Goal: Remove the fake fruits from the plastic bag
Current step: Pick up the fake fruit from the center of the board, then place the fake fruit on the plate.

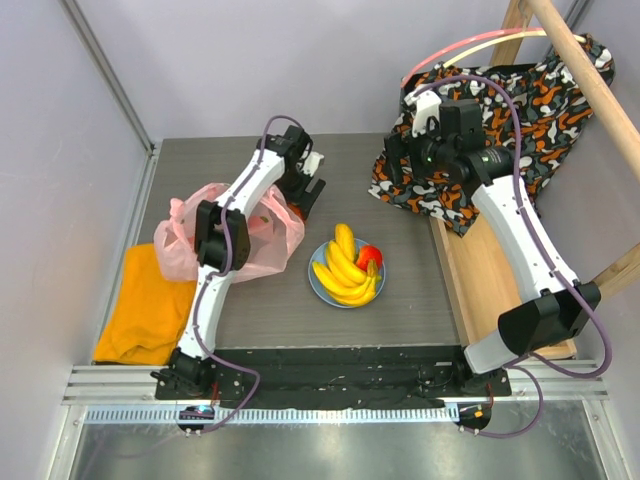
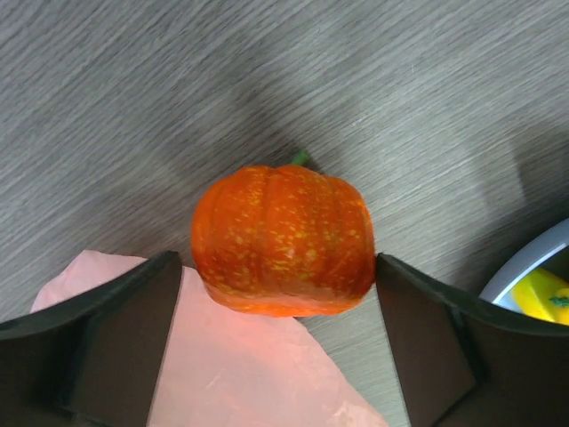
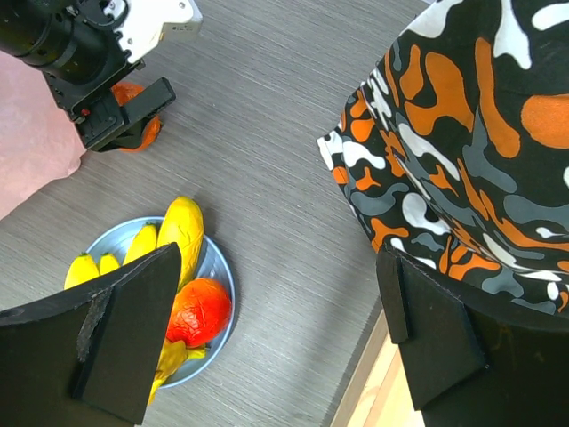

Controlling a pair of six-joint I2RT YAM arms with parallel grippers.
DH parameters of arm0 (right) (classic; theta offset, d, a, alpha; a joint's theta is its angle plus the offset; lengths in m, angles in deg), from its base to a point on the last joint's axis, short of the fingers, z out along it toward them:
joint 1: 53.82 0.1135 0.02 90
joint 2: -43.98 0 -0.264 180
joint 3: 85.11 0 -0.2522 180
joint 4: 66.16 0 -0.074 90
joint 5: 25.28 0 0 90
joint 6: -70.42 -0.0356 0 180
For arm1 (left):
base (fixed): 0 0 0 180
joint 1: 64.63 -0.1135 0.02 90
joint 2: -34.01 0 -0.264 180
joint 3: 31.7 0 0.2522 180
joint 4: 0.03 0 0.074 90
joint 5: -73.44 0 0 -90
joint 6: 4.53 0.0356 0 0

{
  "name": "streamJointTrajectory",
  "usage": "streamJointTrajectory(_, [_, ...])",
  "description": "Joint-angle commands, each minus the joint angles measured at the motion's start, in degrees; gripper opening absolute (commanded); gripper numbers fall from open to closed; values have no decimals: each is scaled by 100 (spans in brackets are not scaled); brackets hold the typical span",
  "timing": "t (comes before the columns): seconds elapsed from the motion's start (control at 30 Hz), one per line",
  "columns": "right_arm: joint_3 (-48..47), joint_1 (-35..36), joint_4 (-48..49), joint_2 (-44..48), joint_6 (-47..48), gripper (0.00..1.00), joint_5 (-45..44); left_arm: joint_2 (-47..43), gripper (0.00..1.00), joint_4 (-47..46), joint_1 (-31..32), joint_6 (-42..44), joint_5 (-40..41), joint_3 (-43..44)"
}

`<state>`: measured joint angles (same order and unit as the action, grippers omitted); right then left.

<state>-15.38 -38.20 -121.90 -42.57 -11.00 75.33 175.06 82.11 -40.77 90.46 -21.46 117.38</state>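
Note:
An orange ridged fake fruit [image 2: 283, 240] lies on its side on the table, just past the edge of the pink plastic bag [image 1: 180, 240]. My left gripper [image 2: 280, 267] is open and straddles it: the right finger touches its flank and a sliver of gap shows at the left finger. In the right wrist view the fruit [image 3: 147, 132] peeks out under that gripper. The yellow banana bunch [image 1: 342, 265] and the red fruit [image 1: 370, 256] rest on the light-blue plate [image 1: 318, 290]. My right gripper [image 3: 280, 294] hangs open and empty, high over the table beside the patterned fabric.
An orange cloth [image 1: 145, 305] lies at the near left. The orange-black-white patterned fabric [image 1: 520, 110] hangs over a wooden pole [image 1: 590, 70] at the back right. A wooden board [image 1: 470, 280] runs along the table's right edge.

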Motion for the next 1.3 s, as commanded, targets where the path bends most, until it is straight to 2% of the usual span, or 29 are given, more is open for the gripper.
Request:
streamJointTrajectory(0.0, [-193, -15, 190, -169, -67, 100, 108, -61, 84, -53, -30, 37, -71, 249])
streamJointTrajectory(0.03, [-228, -15, 199, -196, -67, 100, 116, -60, 71, -35, -30, 54, -133, 257])
streamJointTrajectory(0.1, [-316, -15, 207, -284, -67, 100, 117, -104, 58, 0, -30, 10, -282, 266])
streamJointTrajectory(0.13, [-351, -24, 199, -310, -67, 100, 117, -139, 46, 9, -30, 2, -335, 266])
streamJointTrajectory(0.23, [-465, -24, 207, -389, -41, 100, 73, -595, 35, 26, -30, -25, -607, 248])
streamJointTrajectory(0.37, [-500, -24, 207, -416, 65, 100, -68, -1438, 33, 113, -21, -25, -1414, 223])
streamJointTrajectory(0.47, [-448, -24, 216, -381, 179, 100, -200, -2325, 32, 255, 66, 63, -2320, -232])
streamJointTrajectory(0.6, [-386, -24, 216, -346, 232, 100, -261, -3504, 33, -175, 522, 221, -2744, -2530])
streamJointTrajectory(0.7, [-369, -15, 207, -320, 250, 100, -305, -3988, 33, -378, 1120, 283, -2533, -3230])
streamJointTrajectory(0.8, [-325, -15, 199, -241, 258, 100, -314, -4147, 33, -623, 1665, 204, -2200, -3662])
streamJointTrajectory(0.93, [-193, -24, 181, -109, 258, 100, -279, -3884, 32, -659, 2122, 239, -1716, -3540])
streamJointTrajectory(1.1, [-52, -15, 172, 93, 285, 100, -279, -3489, 33, -765, 2281, 133, -1426, -3311])
streamJointTrajectory(1.27, [194, -32, 172, 304, 355, 100, -261, -3084, 36, -747, 2307, 81, -1478, -3092])
